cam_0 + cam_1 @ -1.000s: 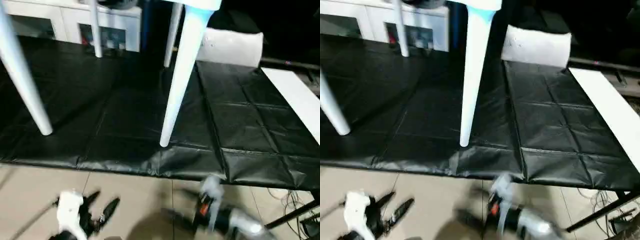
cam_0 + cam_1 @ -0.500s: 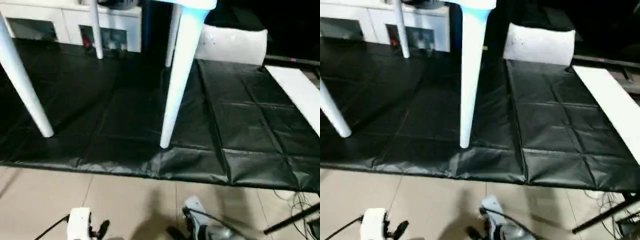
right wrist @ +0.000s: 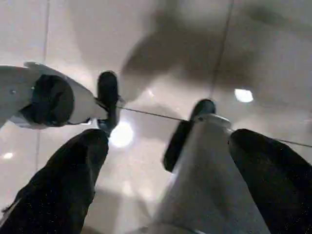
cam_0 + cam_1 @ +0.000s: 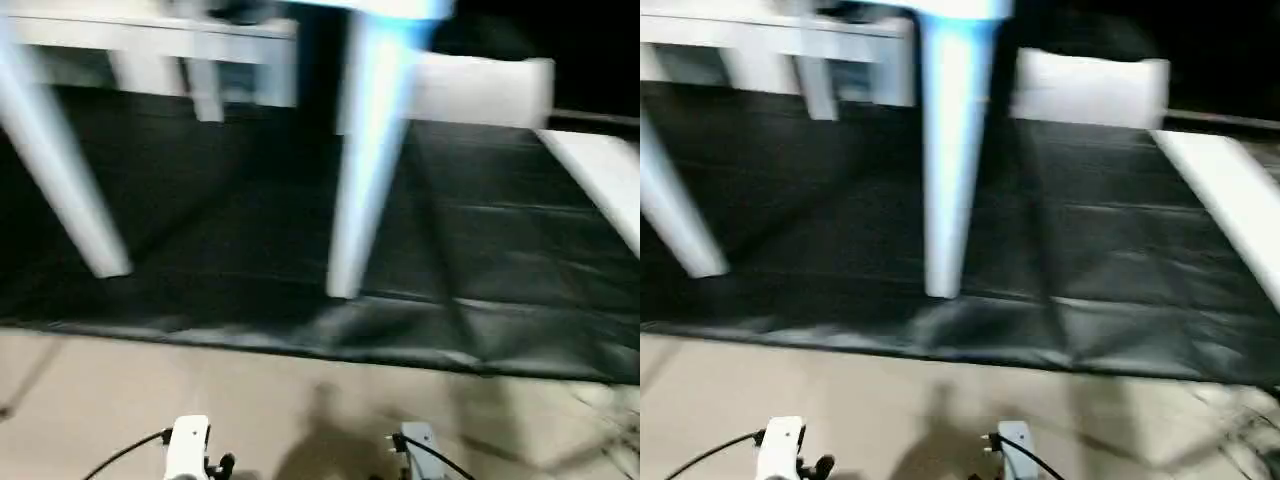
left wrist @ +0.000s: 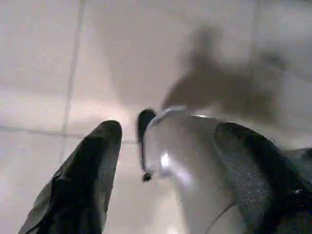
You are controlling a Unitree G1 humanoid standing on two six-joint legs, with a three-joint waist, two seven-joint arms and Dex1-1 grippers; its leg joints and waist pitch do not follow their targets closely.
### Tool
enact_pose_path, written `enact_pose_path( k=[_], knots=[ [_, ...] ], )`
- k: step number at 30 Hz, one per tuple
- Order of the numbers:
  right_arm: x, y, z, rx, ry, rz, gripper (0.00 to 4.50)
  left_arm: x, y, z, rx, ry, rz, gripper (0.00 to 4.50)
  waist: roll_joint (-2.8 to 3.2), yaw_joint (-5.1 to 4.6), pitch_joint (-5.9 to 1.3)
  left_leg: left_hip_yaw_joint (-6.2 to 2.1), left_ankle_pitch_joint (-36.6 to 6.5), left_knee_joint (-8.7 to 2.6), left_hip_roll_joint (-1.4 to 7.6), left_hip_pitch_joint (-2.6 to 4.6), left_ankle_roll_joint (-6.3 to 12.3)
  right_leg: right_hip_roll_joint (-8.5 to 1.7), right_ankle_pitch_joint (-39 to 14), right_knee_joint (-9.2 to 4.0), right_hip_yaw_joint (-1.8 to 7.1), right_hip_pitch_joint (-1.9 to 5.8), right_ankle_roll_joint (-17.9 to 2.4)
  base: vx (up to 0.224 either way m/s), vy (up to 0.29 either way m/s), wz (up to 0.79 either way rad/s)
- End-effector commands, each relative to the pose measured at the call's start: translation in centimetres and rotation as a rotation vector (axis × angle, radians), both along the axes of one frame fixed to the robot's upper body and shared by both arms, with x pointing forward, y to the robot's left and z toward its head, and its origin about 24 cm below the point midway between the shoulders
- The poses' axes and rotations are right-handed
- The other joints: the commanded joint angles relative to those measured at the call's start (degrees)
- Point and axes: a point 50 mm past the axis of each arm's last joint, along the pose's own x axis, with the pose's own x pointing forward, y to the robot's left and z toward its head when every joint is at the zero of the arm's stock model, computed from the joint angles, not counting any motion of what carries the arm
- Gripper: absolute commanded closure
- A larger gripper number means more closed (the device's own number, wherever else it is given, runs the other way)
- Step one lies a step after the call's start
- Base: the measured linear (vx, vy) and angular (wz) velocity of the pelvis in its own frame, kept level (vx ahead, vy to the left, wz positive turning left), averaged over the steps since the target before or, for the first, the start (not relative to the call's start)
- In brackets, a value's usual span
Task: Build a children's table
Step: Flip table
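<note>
The children's table stands upright on its white legs on the black-covered work table. Its nearest leg comes down close to the work table's front edge, another leg stands at the left, and a far leg is behind. A strip of its top shows at the upper edge. Both arms hang low over the floor in front of the work table, apart from the children's table. My left gripper is open, with its fingers spread over the tiles. My right gripper is open too, with nothing between its fingers.
Beige floor tiles lie below the work table's front edge. A white cabinet stands behind, a white block at the back right, and a white board along the right. Pale rounded robot parts show beyond the fingers.
Both arms have dropped lower; the grippers seen at the bottom of the head views a second ago have sunk partly out of them. The children's table has not moved.
</note>
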Motion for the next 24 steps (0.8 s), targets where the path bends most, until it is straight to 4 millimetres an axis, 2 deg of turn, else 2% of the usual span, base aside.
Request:
enact_pose_path(
  k=[1, 2, 3, 4, 5, 6, 7, 8, 9, 10, 11, 12, 13, 14, 15, 16, 17, 18, 19, 20, 21, 22, 23, 24],
  knots=[
    [1.4, -0.6, 0.4, 0.006, -0.023, -0.071, 0.00, -0.1, -0.1, -0.1, 0.017, 0.006, -0.003, 1.15, 1.20, -2.04, -1.54, -1.47, -0.4, -8.02, 3.97, 3.31, 18.53, -1.29, -7.1, -2.57, 0.34, -1.61, -12.9, 0.027, 0.233, 0.10],
    [1.6, -0.7, 0.5, 0.007, -0.028, -0.085, 0.00, 0.0, -0.2, -0.1, 0.018, 0.002, -0.009, 1.15, 1.70, -2.93, -2.22, -2.11, 2.2, -8.00, 3.79, 5.36, 21.53, 1.36, -4.9, 0.81, -1.87, -3.17, -11.6, 0.017, 0.256, 0.10],
    [1.8, -0.8, 0.6, 0.007, -0.031, -0.094, 0.00, 0.0, -0.3, -0.1, 0.018, -0.001, -0.013, 1.15, 1.94, -4.02, -2.05, -3.35, 9.3, -8.45, 4.60, 4.67, 26.21, 2.93, -3.1, 5.19, -3.50, -4.78, -6.8, -0.027, 0.245, 0.03],
    [2.1, -0.9, 0.7, 0.008, -0.037, -0.109, 0.00, 0.1, -0.4, 0.0, 0.019, -0.006, -0.019, 1.15, 1.91, -3.90, -1.62, -3.28, 10.9, -9.12, 5.64, 2.90, 26.63, 2.61, -3.0, 6.04, -3.57, -4.69, -5.0, -0.027, 0.245, 0.03],
    [2.6, -1.0, 0.8, 0.009, -0.049, -0.115, 0.00, 0.2, -0.3, 0.0, 0.018, -0.007, -0.001, 1.15, 1.74, -3.89, -1.48, -2.43, 10.7, -9.84, 7.00, 1.47, 23.79, 1.49, -1.9, 5.45, -3.04, -4.51, -4.2, -0.055, 0.194, 0.01],
    [3.0, -1.0, 1.0, 0.011, -0.059, -0.122, 0.00, 0.3, -0.2, 0.0, 0.020, -0.006, 0.003, 1.15, 1.47, -4.00, -1.65, -2.16, 8.0, -10.12, 6.81, 1.41, 20.51, 1.08, -1.3, 4.89, -2.94, -4.22, -4.8, -0.071, 0.153, -0.03],
    [3.3, -1.0, 1.1, 0.012, -0.067, -0.134, 0.00, 0.4, -0.3, 0.0, 0.019, -0.004, -0.002, 1.15, -1.10, -4.13, -1.91, -2.94, -8.6, -10.54, 7.36, 0.99, 5.85, -4.62, 0.1, 0.39, 0.81, -2.13, -10.3, -0.071, 0.153, -0.03],
    [3.5, -0.6, 1.2, 0.011, -0.069, -0.128, 0.00, 0.7, -0.2, 0.1, 0.011, -0.008, -0.014, 1.15, -2.42, -3.87, -1.07, -1.96, -17.4, -10.12, 7.00, 0.80, 0.41, -6.83, -4.9, -1.51, 2.04, -2.81, -13.6, -0.090, 0.112, -0.05],
    [3.3, -0.2, 1.1, 0.007, -0.061, -0.114, 0.00, 0.9, 0.0, 0.2, 0.013, -0.015, -0.012, 1.15, -0.91, -3.61, -1.14, -3.41, -27.4, -6.05, 6.22, 1.59, -5.29, -11.73, -16.5, -4.52, 4.57, -3.22, -16.0, -0.090, 0.077, -0.05],
    [2.9, 0.1, 0.9, -0.005, -0.042, -0.086, 0.00, 1.1, 0.5, 0.3, 0.029, -0.022, 0.005, 1.15, -0.13, -3.84, -0.59, -5.40, -31.2, -4.74, 7.21, 2.35, -5.45, -13.30, -27.0, -6.73, 4.95, -3.26, -14.5, -0.090, 0.077, -0.05],
    [2.7, 0.2, 0.8, -0.010, -0.034, -0.075, 0.00, 1.2, 0.7, 0.4, 0.037, -0.023, 0.013, 1.15, -0.40, -4.41, -0.47, -5.83, -31.5, -6.02, 7.49, 1.65, -5.52, -11.98, -27.8, -6.59, 4.08, -2.39, -13.4, -0.067, 0.079, -0.19],
    [2.4, 0.4, 0.7, -0.010, -0.025, -0.058, 0.00, 1.3, 1.2, 0.5, 0.041, -0.026, 0.037, 1.15, 0.14, -4.85, -0.09, -6.09, -33.8, -7.63, 7.62, 1.13, -6.55, -10.09, -27.1, -6.04, 2.91, -1.99, -12.3, -0.048, 0.104, -0.26],
    [2.4, 0.4, 0.7, -0.010, -0.025, -0.058, 0.00, 1.3, 1.2, 0.5, 0.041, -0.026, 0.037, 1.15, 0.74, -6.38, -0.07, -5.15, -44.4, -11.78, 6.27, 0.30, -12.75, -4.79, -18.9, -2.71, -0.33, -1.54, -9.9, -0.048, 0.104, -0.26],
    [2.0, 0.5, 0.6, -0.009, -0.012, -0.037, 0.00, 1.6, 1.4, 0.7, 0.030, -0.035, 0.058, 1.15, 0.98, -6.57, -0.14, -4.41, -47.4, -12.98, 5.64, 0.11, -14.77, -3.66, -16.2, -1.66, -1.23, -1.62, -10.0, -0.058, 0.096, -0.12],
    [1.9, 0.5, 0.6, -0.005, -0.011, -0.039, 0.00, 1.7, 1.4, 0.7, 0.029, -0.036, 0.060, 1.15, 0.74, -6.99, -0.46, -2.53, -50.0, -14.93, 4.81, -0.28, -18.08, -2.27, -11.7, 0.75, -2.78, -1.28, -11.1, -0.068, 0.072, 0.06],
    [1.9, 0.3, 0.6, 0.003, 0.001, -0.067, 0.00, 1.8, 1.4, 0.7, 0.039, -0.032, 0.060, 1.15, 1.47, -7.09, -0.62, -0.76, -47.7, -15.82, 3.99, -0.45, -21.14, -2.02, -9.6, 1.71, -3.34, -1.31, -12.3, -0.068, 0.072, 0.06],
    [1.9, 0.2, 0.6, 0.003, 0.011, -0.083, 0.00, 1.7, 1.3, 0.6, 0.047, -0.022, 0.050, 1.15, 0.42, -7.33, -0.66, 0.08, -45.9, -15.78, 3.79, -0.42, -21.43, -2.39, -11.7, 1.08, -3.11, -1.43, -12.7, -0.086, 0.051, 0.15],
    [1.9, 0.0, 0.5, -0.001, 0.024, -0.098, 0.00, 1.6, 1.1, 0.5, 0.055, -0.011, 0.036, 1.15, -1.43, -7.33, -0.96, 0.35, -42.8, -13.98, 3.89, 0.30, -20.29, -4.33, -16.1, -0.59, -2.02, -2.16, -13.3, -0.024, 0.022, 0.22],
    [1.8, -0.4, 0.5, -0.013, 0.041, -0.081, 0.00, 1.7, 0.8, 0.5, 0.053, -0.003, 0.016, 1.15, -2.35, -5.11, -0.96, -5.15, -14.1, 3.21, 3.84, 3.77, -6.93, -18.80, -25.3, -10.30, 5.51, -4.01, -14.3, -0.024, 0.022, 0.22],
    [1.7, -0.4, 0.5, -0.015, 0.041, -0.058, 0.00, 1.7, 0.7, 0.5, 0.050, -0.007, 0.020, 1.15, -1.76, -5.61, 0.09, -6.81, -5.1, 4.95, 3.63, 1.92, -5.19, -18.85, -27.6, -9.95, 4.30, -2.49, -14.0, 0.020, 0.052, -0.14],
    [1.7, -0.4, 0.5, -0.018, 0.036, -0.041, 0.00, 1.7, 0.8, 0.5, 0.050, -0.010, 0.033, 1.15, 0.99, -5.86, 1.11, -8.42, -6.7, 1.77, 4.21, 2.65, -7.52, -12.92, -37.0, -10.00, -3.70, -1.27, -10.1, -0.025, 0.146, -0.32],
    [1.7, -0.4, 0.5, -0.019, 0.038, -0.041, 0.00, 1.8, 0.8, 0.5, 0.049, -0.012, 0.037, 1.15, 1.53, -10.70, 2.68, -9.51, -47.6, -10.81, 6.45, -0.11, -14.40, -2.65, -25.1, -0.70, -6.47, -1.98, -4.9, -0.025, 0.146, -0.32],
    [1.6, -0.4, 0.4, -0.022, 0.041, -0.040, 0.00, 1.8, 0.8, 0.5, 0.046, -0.016, 0.044, 1.15, 2.69, -9.36, 1.68, -9.23, -58.3, -14.31, 5.08, -3.05, -17.48, -0.63, -14.2, 5.75, -5.97, 1.06, -5.6, -0.084, 0.152, -0.11],
    [1.6, -0.5, 0.4, -0.027, 0.043, -0.041, 0.00, 1.8, 0.9, 0.5, 0.042, -0.021, 0.044, 1.15, 3.19, -8.75, 0.55, -7.84, -55.4, -13.72, 4.16, -0.76, -17.61, 0.27, -1.4, 5.60, -5.55, -1.27, -7.7, -0.078, 0.047, 0.09]
  ],
)
